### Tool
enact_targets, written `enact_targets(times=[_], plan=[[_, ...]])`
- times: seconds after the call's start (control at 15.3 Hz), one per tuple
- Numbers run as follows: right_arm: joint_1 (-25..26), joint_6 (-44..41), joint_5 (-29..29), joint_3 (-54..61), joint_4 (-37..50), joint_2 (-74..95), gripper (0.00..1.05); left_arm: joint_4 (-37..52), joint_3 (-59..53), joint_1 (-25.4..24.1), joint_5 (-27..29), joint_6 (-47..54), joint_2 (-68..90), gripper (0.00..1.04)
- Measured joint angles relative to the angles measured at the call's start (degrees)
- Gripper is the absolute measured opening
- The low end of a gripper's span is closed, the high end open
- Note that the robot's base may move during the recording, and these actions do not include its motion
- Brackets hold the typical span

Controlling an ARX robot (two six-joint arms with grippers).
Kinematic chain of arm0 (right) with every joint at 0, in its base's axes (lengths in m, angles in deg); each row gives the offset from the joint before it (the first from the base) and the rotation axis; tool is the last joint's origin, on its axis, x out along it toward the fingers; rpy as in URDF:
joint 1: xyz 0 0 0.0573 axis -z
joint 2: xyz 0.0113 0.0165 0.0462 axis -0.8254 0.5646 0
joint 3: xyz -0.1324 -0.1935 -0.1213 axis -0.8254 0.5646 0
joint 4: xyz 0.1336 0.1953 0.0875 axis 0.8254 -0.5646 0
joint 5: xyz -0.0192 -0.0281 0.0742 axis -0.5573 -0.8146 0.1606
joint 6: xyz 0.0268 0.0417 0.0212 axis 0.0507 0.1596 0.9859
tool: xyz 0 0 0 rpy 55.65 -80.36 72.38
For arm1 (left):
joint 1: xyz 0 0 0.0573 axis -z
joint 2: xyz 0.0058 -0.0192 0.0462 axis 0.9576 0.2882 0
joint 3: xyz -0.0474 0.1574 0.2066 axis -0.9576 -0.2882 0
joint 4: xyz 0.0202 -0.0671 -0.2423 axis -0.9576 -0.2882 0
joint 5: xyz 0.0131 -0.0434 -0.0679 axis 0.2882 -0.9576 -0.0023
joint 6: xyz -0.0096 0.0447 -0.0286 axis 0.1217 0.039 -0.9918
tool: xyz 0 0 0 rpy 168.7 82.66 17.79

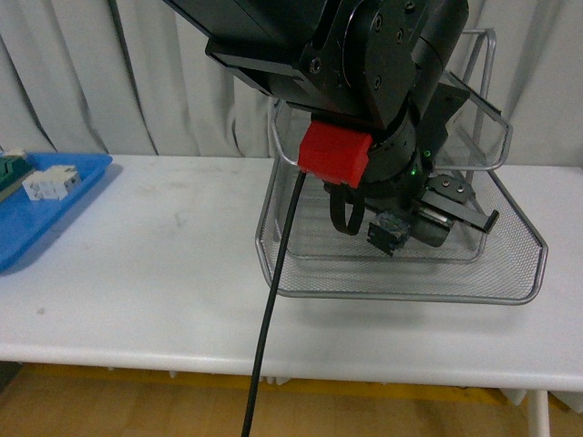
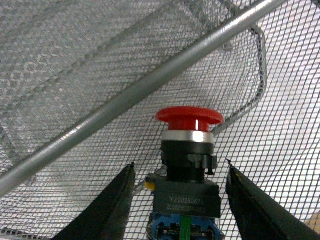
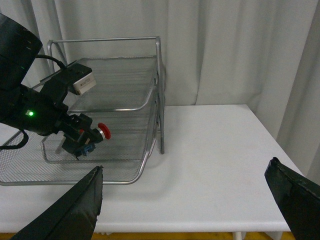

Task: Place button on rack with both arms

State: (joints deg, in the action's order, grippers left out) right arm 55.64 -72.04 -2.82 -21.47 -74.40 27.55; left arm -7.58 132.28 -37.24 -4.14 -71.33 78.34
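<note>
The button [image 2: 189, 117], with a red mushroom cap on a dark body, is between the fingers of my left gripper [image 2: 180, 164], which is opening around its body. In the front view the left arm, with its red block [image 1: 335, 153], reaches over the silver wire-mesh rack [image 1: 401, 289], and the button [image 1: 387, 232] lies on the bottom tier's mesh. The right wrist view shows the button [image 3: 102, 131] inside the rack [image 3: 107, 39], between the lower tiers. My right gripper [image 3: 186, 165] stands open and empty over the white table, to the right of the rack.
A blue tray [image 1: 55, 205] at the table's left edge holds a white blocky part [image 1: 50, 184] and a green block [image 1: 14, 168]. A black cable [image 1: 273, 309] hangs from the left arm across the table's front. Curtains close off the back.
</note>
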Motion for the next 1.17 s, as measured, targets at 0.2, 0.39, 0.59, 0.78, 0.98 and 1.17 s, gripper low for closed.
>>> enact_targets(times=[0.2,0.39,0.59,0.78,0.98,1.17], plan=[[0.0,0.0,0.0,0.0,0.0,0.0,0.98,3.1,-3.6,0.0,-1.4,-1.3,-3.1,0.9],[0.0,0.0,0.0,0.0,0.0,0.0,0.98,7.6,-11.4,0.0,-2.3,-1.8,-12.1,0.98],[0.0,0.0,0.0,0.0,0.0,0.0,0.98,14.0,-24.5,1.8,-3.3,-1.4,-25.5,0.98],[0.0,0.0,0.0,0.0,-0.1,0.0,0.98,19.3,-38.7,1.6,-1.8,0.4,-38.8,0.98],[0.0,-0.1,0.2,0.0,0.0,0.0,0.98,34.7,-51.9,-0.8,12.1,-0.8,-51.1,0.87],[0.0,0.0,0.0,0.0,0.3,0.0,0.98,50.4,-74.8,-13.6,18.3,-5.0,-69.4,0.53]])
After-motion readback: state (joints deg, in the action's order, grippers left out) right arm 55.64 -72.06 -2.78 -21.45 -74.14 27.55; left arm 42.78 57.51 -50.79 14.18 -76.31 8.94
